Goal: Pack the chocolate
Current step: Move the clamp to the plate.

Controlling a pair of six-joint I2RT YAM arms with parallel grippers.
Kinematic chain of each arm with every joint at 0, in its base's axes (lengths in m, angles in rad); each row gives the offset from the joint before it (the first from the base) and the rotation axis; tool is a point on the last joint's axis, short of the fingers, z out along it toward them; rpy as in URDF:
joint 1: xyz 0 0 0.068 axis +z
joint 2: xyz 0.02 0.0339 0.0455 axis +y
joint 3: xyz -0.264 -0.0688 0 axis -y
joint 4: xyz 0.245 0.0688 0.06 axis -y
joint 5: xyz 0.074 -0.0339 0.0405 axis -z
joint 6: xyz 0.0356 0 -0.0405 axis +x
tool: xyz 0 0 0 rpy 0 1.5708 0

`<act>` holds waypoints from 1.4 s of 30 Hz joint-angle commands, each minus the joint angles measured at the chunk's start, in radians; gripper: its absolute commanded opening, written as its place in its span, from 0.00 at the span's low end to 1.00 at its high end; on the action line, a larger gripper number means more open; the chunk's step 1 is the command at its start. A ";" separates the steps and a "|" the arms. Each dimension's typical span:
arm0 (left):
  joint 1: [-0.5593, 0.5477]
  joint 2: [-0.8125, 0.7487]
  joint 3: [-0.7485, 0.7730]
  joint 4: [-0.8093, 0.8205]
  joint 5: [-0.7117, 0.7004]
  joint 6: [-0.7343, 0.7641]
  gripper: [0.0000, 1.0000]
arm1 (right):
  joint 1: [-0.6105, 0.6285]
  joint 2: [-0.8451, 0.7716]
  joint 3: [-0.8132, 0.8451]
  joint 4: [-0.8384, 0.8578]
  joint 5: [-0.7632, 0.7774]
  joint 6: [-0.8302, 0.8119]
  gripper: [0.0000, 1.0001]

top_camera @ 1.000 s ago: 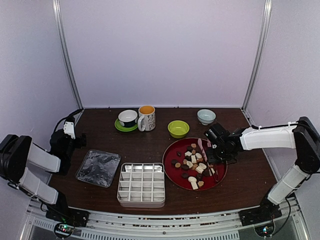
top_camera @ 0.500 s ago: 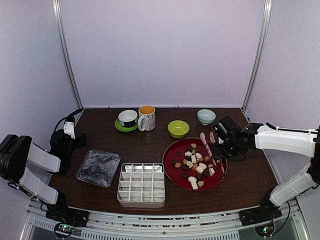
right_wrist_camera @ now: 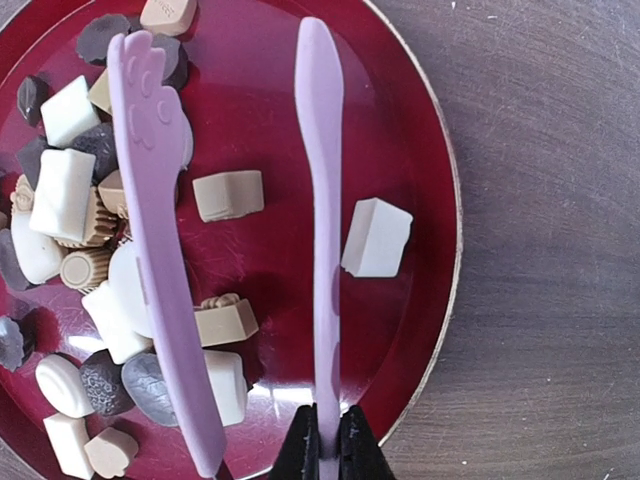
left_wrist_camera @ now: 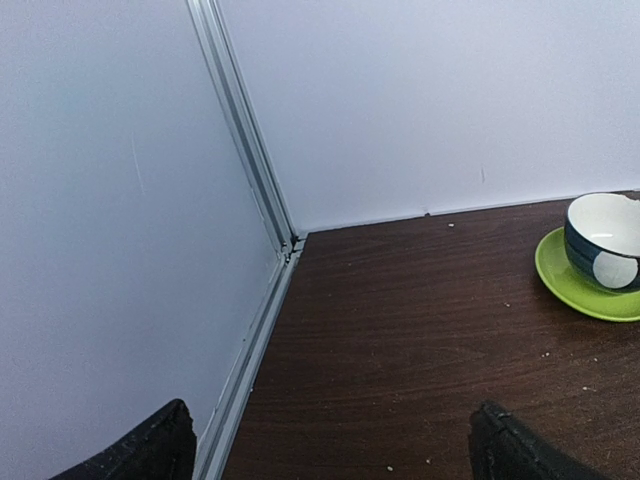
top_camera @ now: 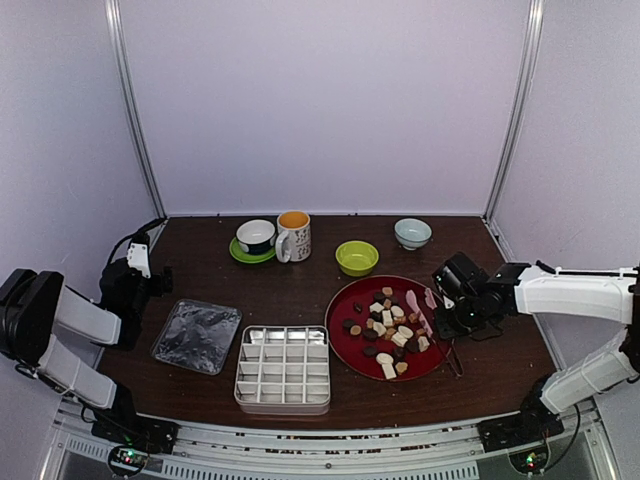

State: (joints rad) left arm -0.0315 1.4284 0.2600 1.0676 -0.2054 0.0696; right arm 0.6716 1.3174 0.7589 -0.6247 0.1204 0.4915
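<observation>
The chocolate lies as several small dark, tan and cream pieces on a red plate right of the table's middle. My right gripper hovers at the plate's right edge, shut on one arm of the pink tongs. In the right wrist view the right gripper pinches the right arm of the tongs. The tongs' other arm stretches over the chocolate, and a cream cube lies just right of the held arm. My left gripper is open over bare wood at the far left.
A metal tray with several compartments stands left of the plate, with a clear lid beside it. At the back stand a cup on a green saucer, a mug, a green bowl and a pale bowl.
My right arm has swung to the right with the tongs, which now hang over the plate's right part. The left arm has not moved.
</observation>
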 commanded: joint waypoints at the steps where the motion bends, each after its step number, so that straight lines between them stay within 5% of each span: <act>1: 0.009 -0.001 0.016 0.024 -0.006 -0.001 0.98 | -0.006 0.016 -0.026 0.048 -0.012 -0.019 0.00; 15: 0.009 -0.002 0.016 0.024 -0.005 -0.001 0.98 | -0.006 0.057 -0.080 0.113 -0.021 -0.008 0.12; 28: 0.008 -0.002 0.016 0.023 -0.007 -0.001 0.98 | -0.006 -0.052 -0.094 0.110 0.026 -0.014 0.48; 34: 0.008 -0.002 0.016 0.024 -0.005 -0.001 0.98 | -0.006 -0.114 -0.137 0.156 -0.029 -0.028 0.74; 42: 0.008 -0.002 0.016 0.023 -0.005 -0.001 0.98 | -0.006 -0.143 -0.176 0.215 -0.090 -0.026 0.87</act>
State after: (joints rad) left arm -0.0315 1.4284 0.2600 1.0676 -0.2054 0.0696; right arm 0.6697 1.1934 0.6037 -0.4603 0.0708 0.4690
